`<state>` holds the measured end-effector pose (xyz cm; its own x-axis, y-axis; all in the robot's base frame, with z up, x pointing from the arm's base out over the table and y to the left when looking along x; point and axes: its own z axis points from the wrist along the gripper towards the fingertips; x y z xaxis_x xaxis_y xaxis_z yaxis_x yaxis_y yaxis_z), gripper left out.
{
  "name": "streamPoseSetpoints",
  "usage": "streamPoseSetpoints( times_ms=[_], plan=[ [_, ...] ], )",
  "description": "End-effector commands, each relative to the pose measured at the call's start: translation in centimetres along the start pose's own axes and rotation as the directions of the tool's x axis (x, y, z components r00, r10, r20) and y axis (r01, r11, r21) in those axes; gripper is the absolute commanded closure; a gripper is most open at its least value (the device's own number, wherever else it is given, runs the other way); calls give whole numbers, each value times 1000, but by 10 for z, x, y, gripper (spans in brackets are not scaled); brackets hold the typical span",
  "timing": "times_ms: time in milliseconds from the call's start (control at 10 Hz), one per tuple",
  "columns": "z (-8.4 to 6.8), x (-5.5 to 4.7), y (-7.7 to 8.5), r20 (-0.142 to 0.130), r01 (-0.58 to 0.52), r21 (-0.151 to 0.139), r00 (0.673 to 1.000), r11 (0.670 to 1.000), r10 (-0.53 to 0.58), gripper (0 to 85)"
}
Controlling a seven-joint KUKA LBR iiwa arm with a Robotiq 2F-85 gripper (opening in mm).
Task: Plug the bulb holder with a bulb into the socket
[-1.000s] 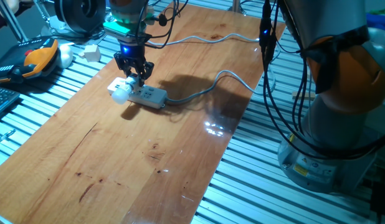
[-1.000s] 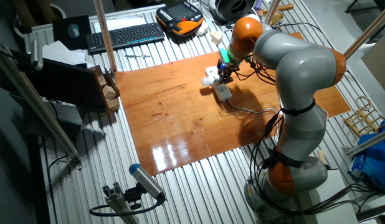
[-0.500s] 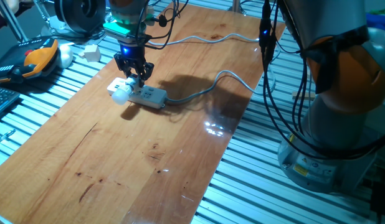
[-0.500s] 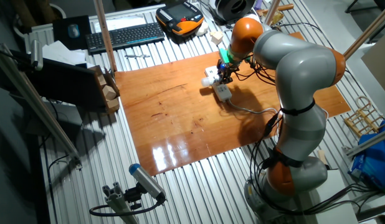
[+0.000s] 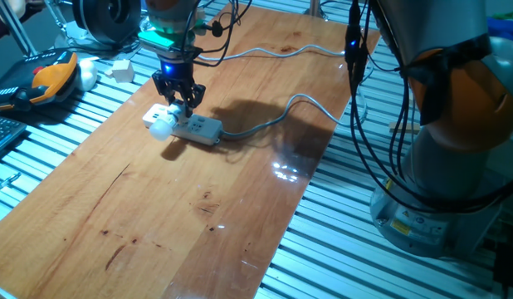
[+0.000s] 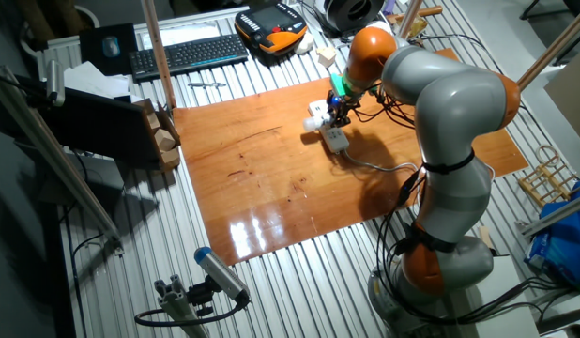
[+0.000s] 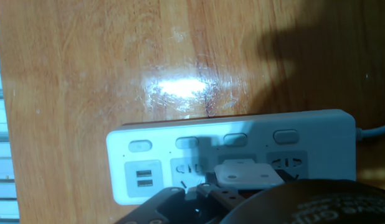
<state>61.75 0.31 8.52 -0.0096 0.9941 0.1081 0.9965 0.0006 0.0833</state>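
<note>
Your claw (image 5: pixel 181 100) stands directly over the socket (image 5: pixel 198 127), near the middle of its length, fingers pointing down at the strip. In the hand view, the bulb holder (image 7: pixel 247 173) sits right under the fingers, its white body lying against the socket's (image 7: pixel 242 146) outlet row, between two outlets that show on either side. The bulb (image 5: pixel 160 126) pokes out just beside the claw, at the strip's side toward the table edge. The fingers clamp the holder; the black finger parts crowd the bottom of the hand view.

By the look of it, the holder is at the outlet and likely entering or seated. What may be left is pressing it fully home, then letting go and lifting clear.
</note>
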Motion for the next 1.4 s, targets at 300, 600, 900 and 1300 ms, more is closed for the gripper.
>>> streamPoseSetpoints(
  times_ms=[300,600,900,1300],
  plan=[
    [3,0,0,2,2,0,1000,1000,-2,850],
    [6,0,-1,-3,2,0,1000,1000,-2,850],
    [7,-1,-1,-5,1,0,1000,1000,-1,850],
    [8,0,-1,-6,0,3,1000,1000,0,850]
  ],
)
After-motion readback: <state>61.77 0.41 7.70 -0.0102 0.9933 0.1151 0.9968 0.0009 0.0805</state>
